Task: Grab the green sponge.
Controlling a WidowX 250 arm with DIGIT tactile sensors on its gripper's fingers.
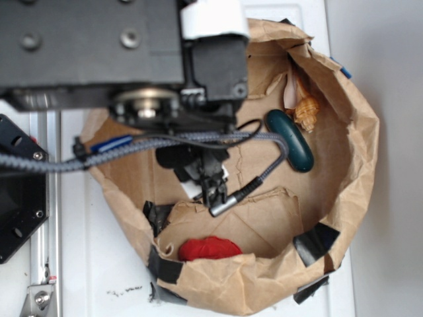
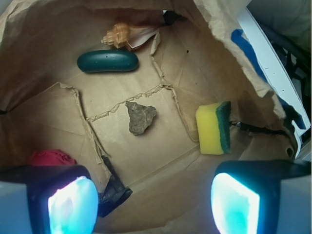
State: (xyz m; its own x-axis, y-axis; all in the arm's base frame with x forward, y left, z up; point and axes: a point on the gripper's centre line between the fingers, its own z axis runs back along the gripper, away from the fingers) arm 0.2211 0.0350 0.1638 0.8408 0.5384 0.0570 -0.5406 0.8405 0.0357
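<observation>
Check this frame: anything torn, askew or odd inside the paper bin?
The brown paper lining is torn along ragged seams and patched with black tape. The green sponge stands on its edge. Nothing is spilled.

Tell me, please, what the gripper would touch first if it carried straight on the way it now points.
Probably bare brown paper: the open gripper points down at the floor of the brown paper bag, between the grey stone and the yellow sponge with a green scouring face. It would likely miss both, though depth is unclear.
</observation>
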